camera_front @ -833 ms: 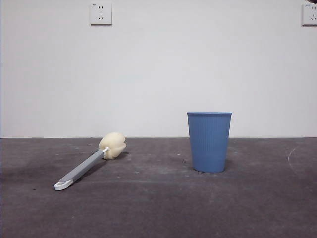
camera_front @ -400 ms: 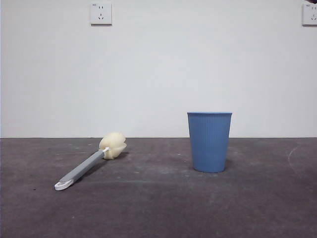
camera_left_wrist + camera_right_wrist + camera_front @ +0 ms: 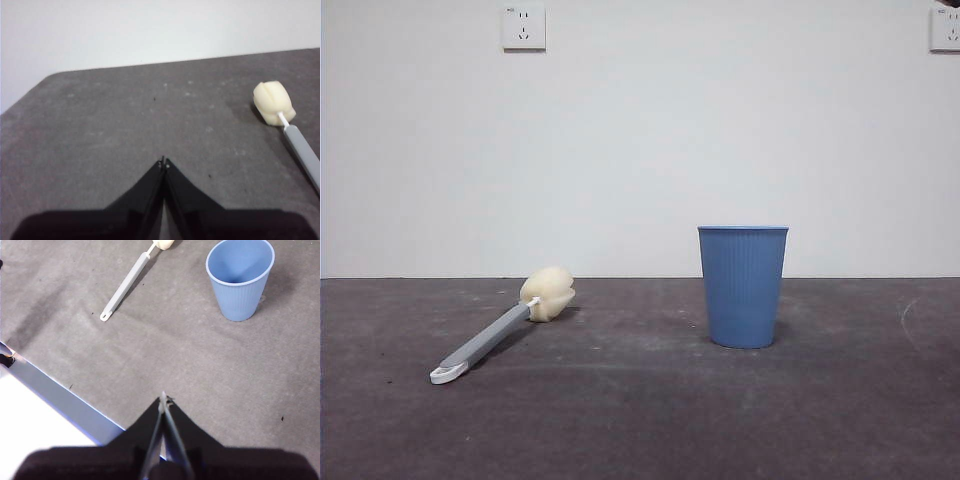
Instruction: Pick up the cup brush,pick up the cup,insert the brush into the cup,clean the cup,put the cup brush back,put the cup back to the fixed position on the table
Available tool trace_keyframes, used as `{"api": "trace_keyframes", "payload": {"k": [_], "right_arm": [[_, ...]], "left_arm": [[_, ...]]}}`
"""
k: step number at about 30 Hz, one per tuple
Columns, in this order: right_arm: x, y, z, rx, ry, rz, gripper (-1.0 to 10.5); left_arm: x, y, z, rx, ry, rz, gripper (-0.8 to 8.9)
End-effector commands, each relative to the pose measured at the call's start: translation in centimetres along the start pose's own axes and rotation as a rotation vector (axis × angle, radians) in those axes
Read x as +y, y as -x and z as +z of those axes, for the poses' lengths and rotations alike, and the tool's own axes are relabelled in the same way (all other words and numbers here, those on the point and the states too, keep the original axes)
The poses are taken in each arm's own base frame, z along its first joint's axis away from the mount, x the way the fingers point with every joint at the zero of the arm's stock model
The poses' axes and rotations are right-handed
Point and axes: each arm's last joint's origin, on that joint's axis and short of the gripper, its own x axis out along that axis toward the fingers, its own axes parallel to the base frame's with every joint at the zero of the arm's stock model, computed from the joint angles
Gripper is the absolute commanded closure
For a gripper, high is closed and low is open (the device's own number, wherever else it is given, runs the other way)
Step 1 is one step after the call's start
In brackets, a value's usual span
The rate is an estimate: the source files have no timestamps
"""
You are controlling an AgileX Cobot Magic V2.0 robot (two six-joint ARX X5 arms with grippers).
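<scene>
The cup brush [image 3: 500,330] lies flat on the table [image 3: 640,420] at the left, its cream sponge head toward the wall and its white looped end toward the front. The blue ribbed cup [image 3: 743,286] stands upright right of centre, empty. Neither arm shows in the front view. My left gripper [image 3: 164,162] is shut and hangs above the table, off to one side of the cup brush [image 3: 287,125]. My right gripper [image 3: 163,397] is shut too, high over the table's near edge, well apart from the cup [image 3: 240,277] and the cup brush [image 3: 131,279].
A white wall with two sockets [image 3: 523,27] stands behind the table. The table's near edge [image 3: 60,395] shows as a pale blue strip in the right wrist view.
</scene>
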Motion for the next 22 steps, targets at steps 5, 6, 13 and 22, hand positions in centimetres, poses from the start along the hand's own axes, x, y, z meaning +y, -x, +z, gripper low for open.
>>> {"api": "trace_keyframes", "payload": {"k": [5, 6, 13, 22], "right_arm": [[0.03, 0.06, 0.11, -0.013, -0.003, 0.000, 9.4], [0.03, 0.06, 0.10, -0.012, -0.003, 0.000, 9.4], [0.03, 0.05, 0.10, -0.012, -0.003, 0.000, 9.4], [0.03, 0.06, 0.11, -0.013, -0.003, 0.000, 9.4]], "left_arm": [[-0.13, 0.23, -0.92, 0.045, 0.043, -0.032, 8.17], [-0.12, 0.23, -0.91, 0.044, 0.068, -0.031, 8.17], [-0.10, 0.22, -0.85, 0.038, 0.093, -0.023, 8.17], [-0.10, 0.22, -0.85, 0.038, 0.093, -0.023, 8.17]]}}
